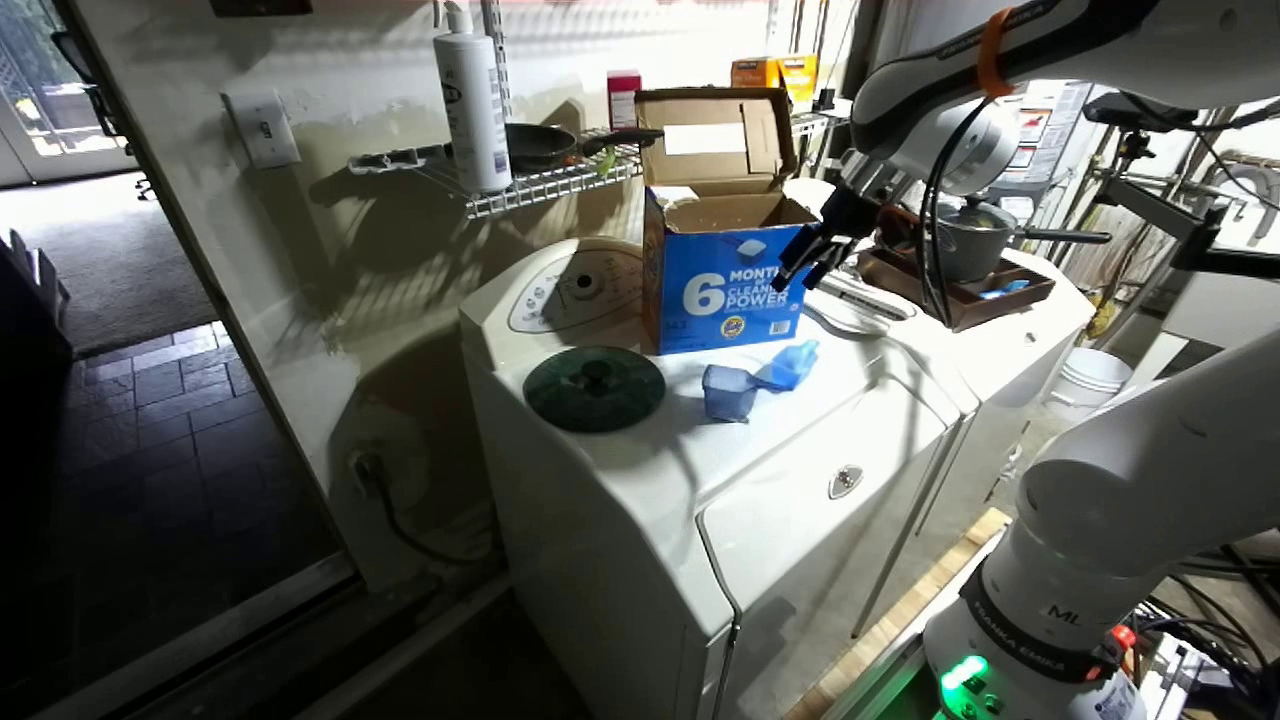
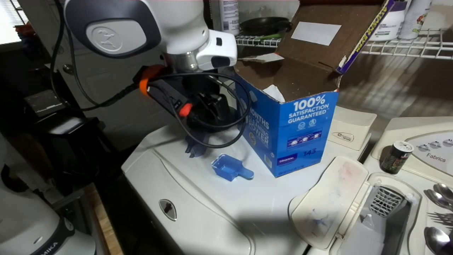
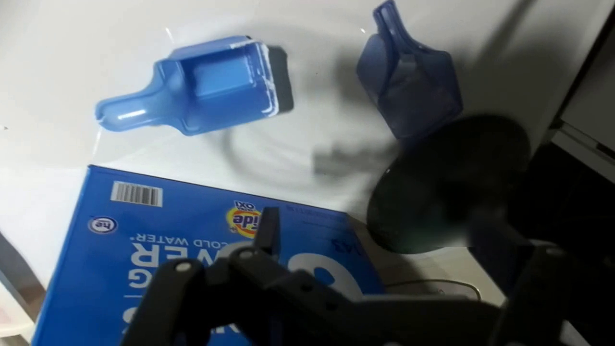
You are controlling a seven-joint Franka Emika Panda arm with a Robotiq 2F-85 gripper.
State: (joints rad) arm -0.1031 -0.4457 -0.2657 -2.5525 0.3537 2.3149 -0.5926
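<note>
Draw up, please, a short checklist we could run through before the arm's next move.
1. Claw open and empty: ok.
2. Tide box open at the top: ok, flap raised.
3. Brighter blue scoop in the wrist view lying open side up: ok.
4. Darker blue scoop, beside the dark-green knobbed lid, open side up: cannot tell, its pose is unclear.
5. Either scoop within the claw's grip: not ok, neither is.
6. Gap between claw and Tide box: cannot tell, depth is unclear.
</note>
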